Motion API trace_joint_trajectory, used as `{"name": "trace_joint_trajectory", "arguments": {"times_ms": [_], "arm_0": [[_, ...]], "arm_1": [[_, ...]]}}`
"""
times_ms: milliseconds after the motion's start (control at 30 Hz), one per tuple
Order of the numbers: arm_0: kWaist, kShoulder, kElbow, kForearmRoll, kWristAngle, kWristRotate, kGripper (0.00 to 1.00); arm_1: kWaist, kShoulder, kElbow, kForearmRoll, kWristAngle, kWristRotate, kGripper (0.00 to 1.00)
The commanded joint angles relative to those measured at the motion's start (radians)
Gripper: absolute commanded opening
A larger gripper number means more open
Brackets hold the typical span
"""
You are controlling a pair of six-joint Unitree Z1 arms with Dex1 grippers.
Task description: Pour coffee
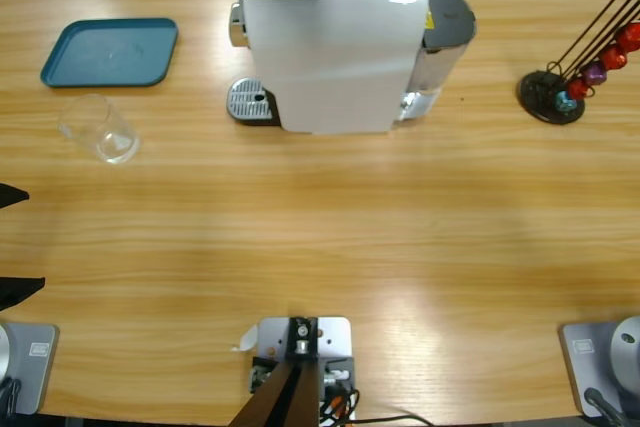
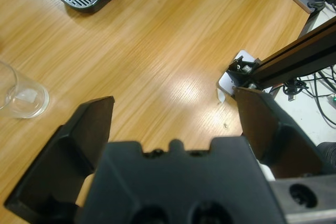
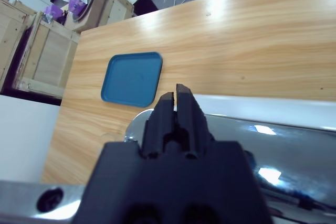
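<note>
One glass stands near the wide-open left end effector, off its left jaw. The right end effector, jaws pressed together, sits above the one coffee machine. One blue tray.

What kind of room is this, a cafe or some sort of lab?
Most likely a lab or workshop set up as a coffee corner. A coffee machine, an empty glass and a capsule stand sit on a long wooden table, but wooden crates and loose cables lie around it.

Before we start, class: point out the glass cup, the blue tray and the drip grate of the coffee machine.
glass cup (image 1: 100,129), high view, its clear wall.
blue tray (image 1: 110,51), high view, its bare floor.
drip grate (image 1: 251,100), high view, its slotted metal top.
</note>
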State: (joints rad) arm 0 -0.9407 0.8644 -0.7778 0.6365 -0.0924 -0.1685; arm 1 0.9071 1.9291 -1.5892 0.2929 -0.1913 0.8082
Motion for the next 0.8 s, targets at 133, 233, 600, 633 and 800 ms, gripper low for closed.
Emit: {"name": "trace_joint_trajectory", "arguments": {"times_ms": [133,233,600,633,800], "arm_0": [[-0.006,0.042,0.012,0.008,0.000,-0.013,0.996],[-0.007,0.042,0.011,0.005,0.001,-0.013,0.996],[0.002,0.031,0.017,-0.050,0.132,-0.013,1.000],[0.008,0.031,0.017,-0.056,0.141,-0.013,1.000],[0.066,0.029,0.047,-0.058,0.189,-0.009,1.000]], "arm_1": [[0.041,0.240,0.198,0.037,0.049,0.074,0.000],[0.039,0.215,0.196,0.035,0.035,0.023,0.000],[0.015,-0.175,-0.176,0.158,0.047,-0.618,1.000],[0.015,-0.202,-0.182,0.159,0.051,-0.632,1.000],[0.015,-0.330,-0.086,0.271,0.049,-0.658,1.000]]}}
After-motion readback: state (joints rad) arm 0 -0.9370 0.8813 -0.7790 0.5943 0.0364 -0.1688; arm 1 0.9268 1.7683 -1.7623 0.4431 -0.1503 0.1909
